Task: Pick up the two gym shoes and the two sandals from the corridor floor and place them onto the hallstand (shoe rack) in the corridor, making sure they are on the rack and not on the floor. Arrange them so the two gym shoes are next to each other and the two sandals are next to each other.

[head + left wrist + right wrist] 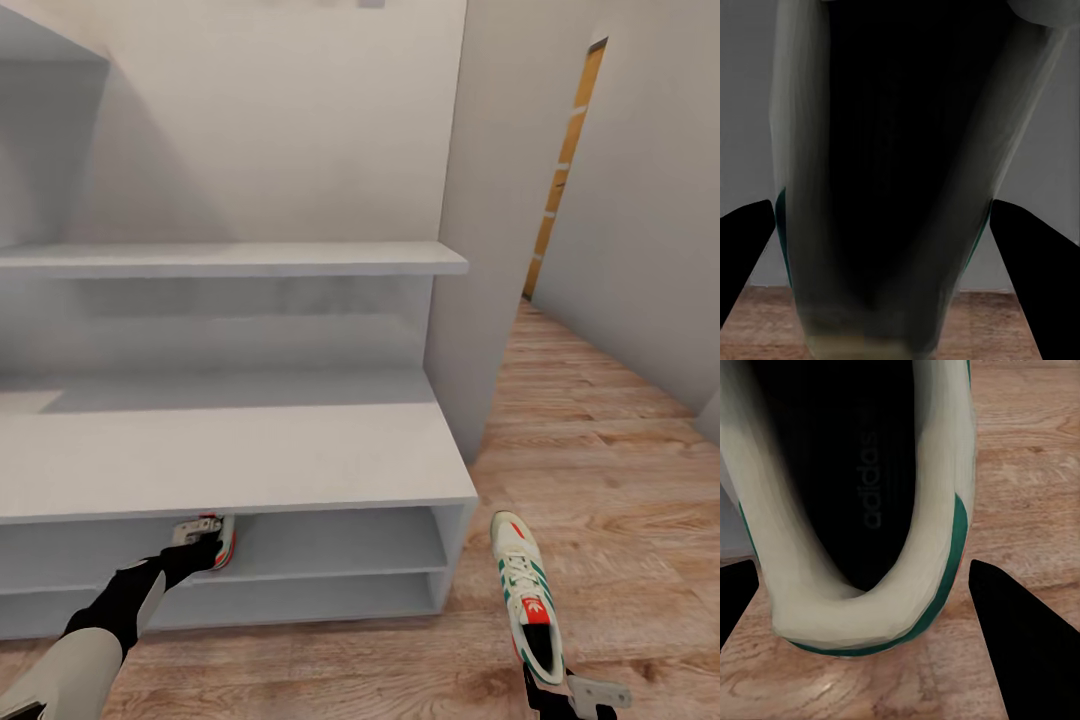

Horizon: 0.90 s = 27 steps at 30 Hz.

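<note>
Left hand point(196, 545) looks clamped on one gym shoe point(222, 540) it's pushing onto the hallstand point(250, 455) upper low shelf — right hand point(560, 695) grips the other shoe point(525, 595) by its heel above the corridor floor point(620, 480), probably so the pair lands together.

Hallstand point(240, 455): fills left and centre of frame, one gym shoe point(222, 542) at its upper low shelf.
Corridor floor point(620, 480): right side, second gym shoe point(527, 598) lower right.
</note>
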{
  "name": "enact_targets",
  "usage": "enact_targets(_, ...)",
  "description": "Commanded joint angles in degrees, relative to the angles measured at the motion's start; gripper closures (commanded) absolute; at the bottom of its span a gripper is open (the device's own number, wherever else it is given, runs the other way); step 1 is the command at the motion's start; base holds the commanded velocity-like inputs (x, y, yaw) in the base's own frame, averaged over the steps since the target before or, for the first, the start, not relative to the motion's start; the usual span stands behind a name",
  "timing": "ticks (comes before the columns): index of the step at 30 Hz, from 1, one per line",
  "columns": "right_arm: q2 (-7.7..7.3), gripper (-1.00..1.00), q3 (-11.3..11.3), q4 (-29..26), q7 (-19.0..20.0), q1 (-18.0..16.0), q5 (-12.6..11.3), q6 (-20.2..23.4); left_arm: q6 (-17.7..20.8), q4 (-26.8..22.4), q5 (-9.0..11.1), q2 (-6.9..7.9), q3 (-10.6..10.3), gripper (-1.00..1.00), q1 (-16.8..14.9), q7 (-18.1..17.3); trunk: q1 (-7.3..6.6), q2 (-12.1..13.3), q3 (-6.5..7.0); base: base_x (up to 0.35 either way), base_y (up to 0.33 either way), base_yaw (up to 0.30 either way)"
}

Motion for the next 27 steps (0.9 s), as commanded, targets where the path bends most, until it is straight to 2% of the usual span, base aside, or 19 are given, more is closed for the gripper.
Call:
enact_targets(1,0.05,1.00,-0.4,0.0,0.6,-0.1,0.2,-0.2,0.3,-0.1,-0.5,-0.05,0.5,1.00,0.0,-0.4,0.01,0.0,-0.05,0.232,0.000,0.000)
enact_targets(26,0.05,1.00,-0.4,0.0,0.6,0.0,0.2,-0.2,0.2,-0.1,-0.5,-0.05,0.4,1.00,0.0,-0.5,0.01,0.0,-0.05,0.048,0.000,0.000)
enact_targets(27,0.05,1.00,-0.4,0.0,0.6,0.0,0.2,-0.2,0.2,-0.1,-0.6,-0.02,0.5,-1.00,0.0,-0.5,0.01,0.0,-0.05,0.005,0.000,0.000)
